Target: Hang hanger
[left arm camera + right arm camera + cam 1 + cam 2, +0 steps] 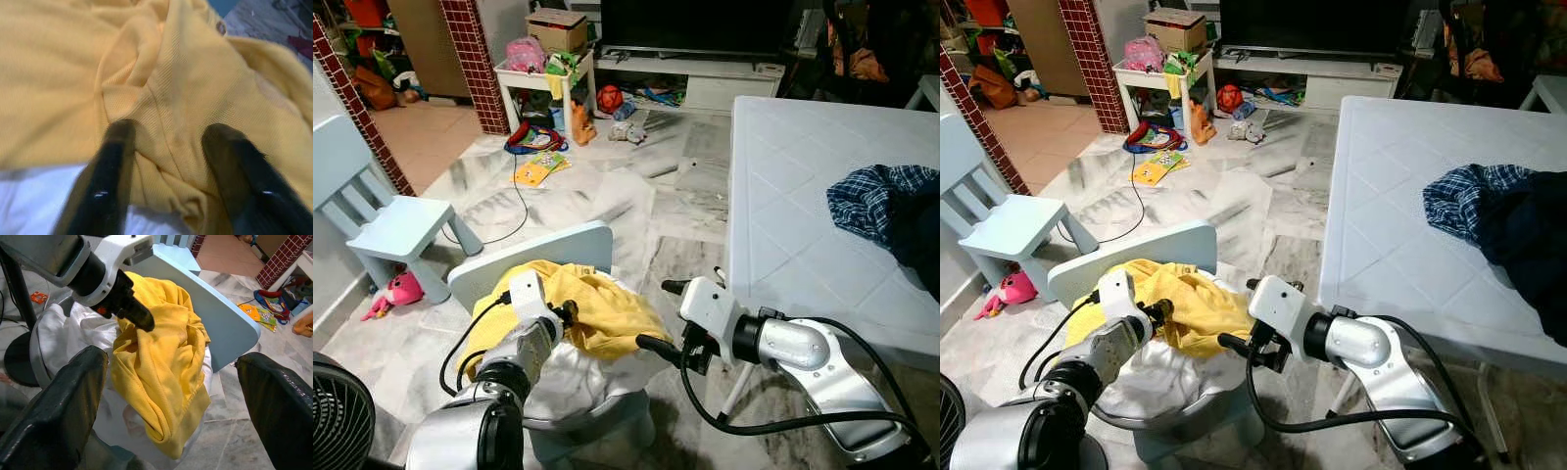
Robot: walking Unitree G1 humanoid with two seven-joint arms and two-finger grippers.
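A yellow shirt [602,313] lies crumpled on a white garment [578,384], both heaped on a small pale-blue chair whose backrest [524,259] rises behind them. My left gripper [570,312] presses into the shirt's left side. In the left wrist view its black fingers [115,147] stand apart, straddling a raised fold of the yellow shirt [186,78]. My right gripper [659,315] hovers open just right of the pile, not touching it. In the right wrist view the yellow shirt [161,382] sits between its spread fingers, a short way ahead. I see no hanger.
A white table [783,196] runs along the right with a blue plaid cloth [876,201] on it. A second pale-blue chair [401,227] and a pink toy [396,291] are at the left, and a black fan [337,416] stands at the near left. A cable [519,211] and books lie on the marble floor.
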